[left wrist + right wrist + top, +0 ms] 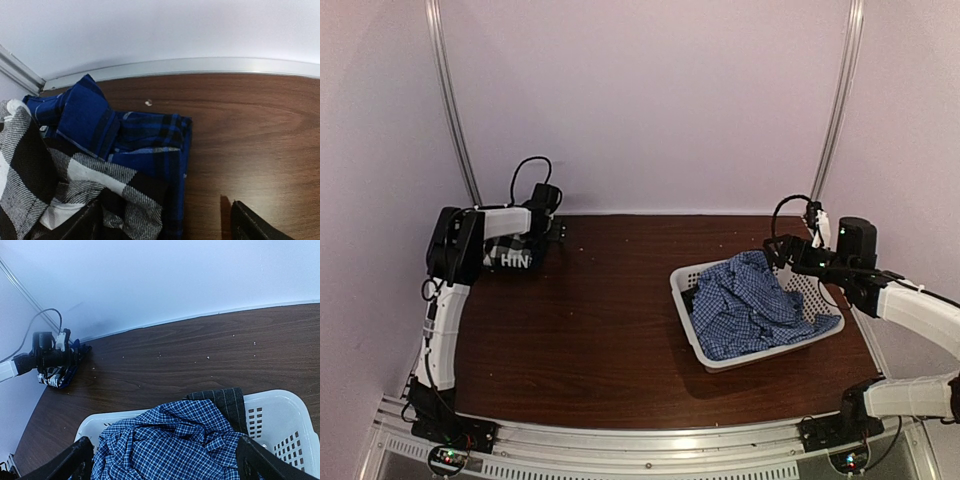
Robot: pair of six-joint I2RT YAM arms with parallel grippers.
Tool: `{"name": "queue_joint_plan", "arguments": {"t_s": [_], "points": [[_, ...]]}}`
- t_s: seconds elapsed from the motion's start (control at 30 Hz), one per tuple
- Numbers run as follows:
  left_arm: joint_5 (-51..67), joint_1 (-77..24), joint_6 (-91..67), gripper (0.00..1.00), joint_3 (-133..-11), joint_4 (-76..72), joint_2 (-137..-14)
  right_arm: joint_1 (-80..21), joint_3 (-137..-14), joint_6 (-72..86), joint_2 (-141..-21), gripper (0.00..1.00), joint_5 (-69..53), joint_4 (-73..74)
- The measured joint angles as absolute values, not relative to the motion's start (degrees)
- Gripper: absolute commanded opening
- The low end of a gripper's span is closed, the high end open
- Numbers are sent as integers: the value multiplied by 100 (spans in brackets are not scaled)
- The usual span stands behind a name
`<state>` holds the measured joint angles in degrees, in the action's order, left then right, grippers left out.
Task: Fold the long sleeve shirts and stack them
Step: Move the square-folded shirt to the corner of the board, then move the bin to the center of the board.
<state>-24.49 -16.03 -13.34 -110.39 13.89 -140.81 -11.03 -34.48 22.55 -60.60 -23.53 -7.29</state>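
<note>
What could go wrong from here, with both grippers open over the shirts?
1. The right gripper hangs open above the crumpled blue check shirt in the white basket; a deep pinch may also catch the charcoal shirt showing just behind it.
2. The left gripper is open at the edge of the folded black-and-white plaid shirt; pulling away could snag it and undo the fold.

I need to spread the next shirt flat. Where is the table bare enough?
The wide middle of the table is bare, bordered by the folded shirts in the far left corner and the white basket on the right. The strip along the near rail is free too. Crowded: that corner and the basket, heaped with the blue check shirt.
</note>
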Motion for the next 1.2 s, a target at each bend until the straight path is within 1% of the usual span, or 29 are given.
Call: {"name": "queue_joint_plan", "arguments": {"t_s": [0.13, 0.3, 0.43, 0.53, 0.67, 0.8, 0.93, 1.0, 1.1, 1.2], "points": [[-2473, -1417, -1529, 90, -11039, 1490, -14081, -1103, -3409, 2268, -6060, 100, -2353, -744], [-2471, -1354, -1688, 93, -10984, 1494, -14053, -1103, -3409, 2268, -6058, 100, -2309, -690], [-2375, -1354, -1719, 97, -10724, 1422, -13898, -1118, -3588, 2257, -6066, 100, -1778, -132], [-2025, -1330, -1726, 97, -10350, 1262, -13611, -1120, -3959, 2215, -6139, 100, -1214, 445], [-1256, -1288, -1756, 98, -9738, 1002, -13026, -1120, -4593, 2045, -6388, 100, -346, 1201], [-563, -1282, -1800, 98, -9341, 744, -12363, -1039, -5033, 1907, -6952, 99, 244, 1765], [-62, -1358, -1822, 98, -8962, 449, -11563, -880, -5103, 1833, -7546, 94, 403, 2143], [54, -1428, -1835, 98, -8748, 270, -11222, -797, -5103, 1822, -7728, 88, 425, 2276], [178, -1647, -1855, 98, -8350, 27, -10746, -661, -5103, 1796, -7894, 76, 429, 2399], [261, -1955, -1865, 98, -8108, -93, -10558, -499, -5103, 1802, -7996, 61, 386, 2436]]}}
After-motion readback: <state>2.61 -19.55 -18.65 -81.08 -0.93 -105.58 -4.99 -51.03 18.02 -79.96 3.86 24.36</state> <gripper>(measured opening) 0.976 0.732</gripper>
